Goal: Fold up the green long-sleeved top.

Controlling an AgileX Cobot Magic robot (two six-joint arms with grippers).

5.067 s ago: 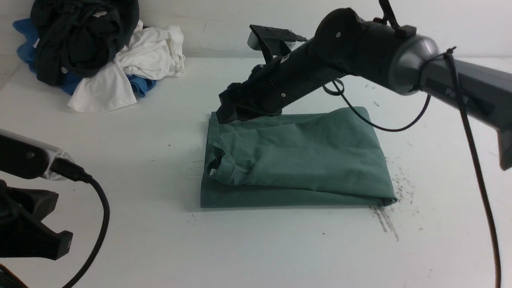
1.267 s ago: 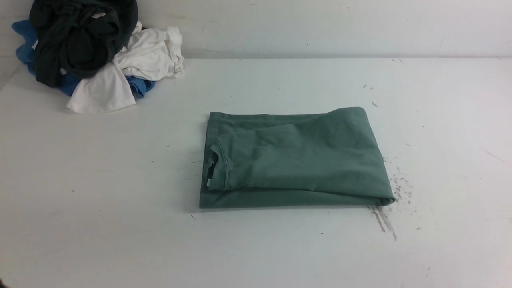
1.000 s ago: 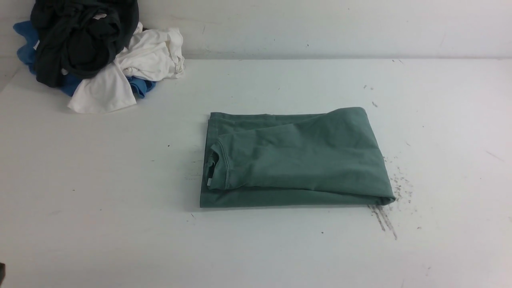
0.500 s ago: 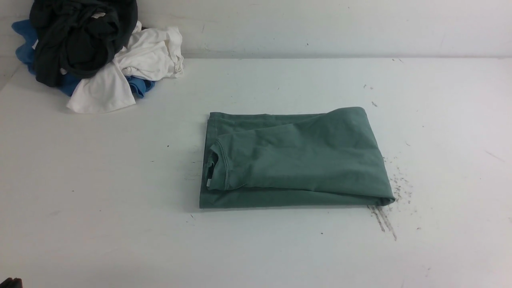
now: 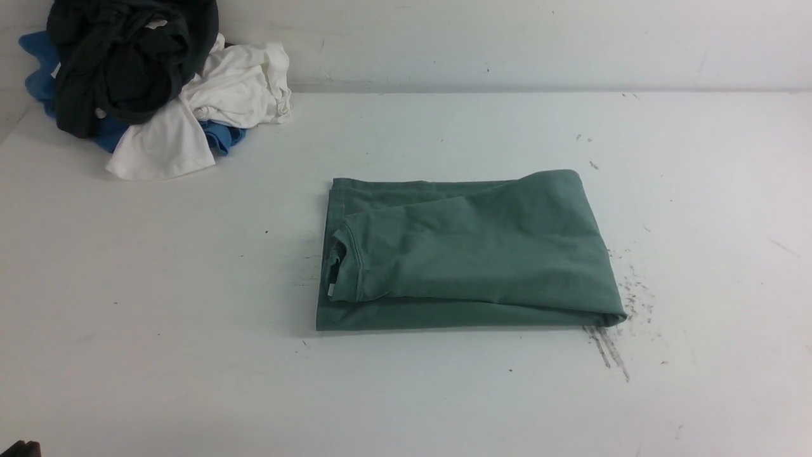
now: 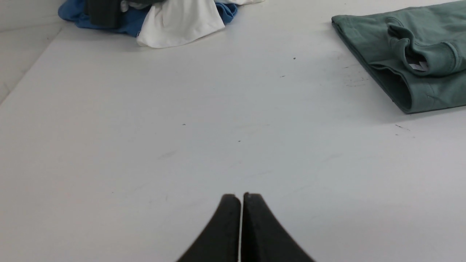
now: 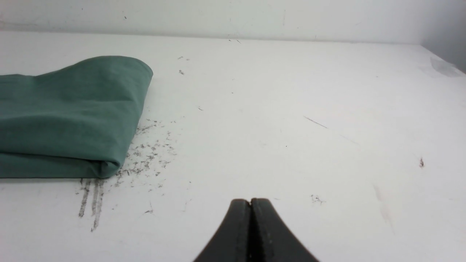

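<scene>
The green long-sleeved top lies folded into a flat rectangle in the middle of the white table, its collar and white neck label at the left edge. The left wrist view shows that collar end of the top; the right wrist view shows its folded right edge. My left gripper is shut and empty, low over bare table well away from the top. My right gripper is also shut with nothing in it, off to the top's right. In the front view neither gripper shows.
A heap of clothes sits at the table's far left corner: a black garment on top, white cloth and blue cloth beneath. Dark scuff marks streak the table by the top's near right corner. A wall runs behind.
Five seconds ago my right arm reached over the top's far left corner and my left arm stood at the near left; both have since drawn back out of the front view. The top lies unmoved.
</scene>
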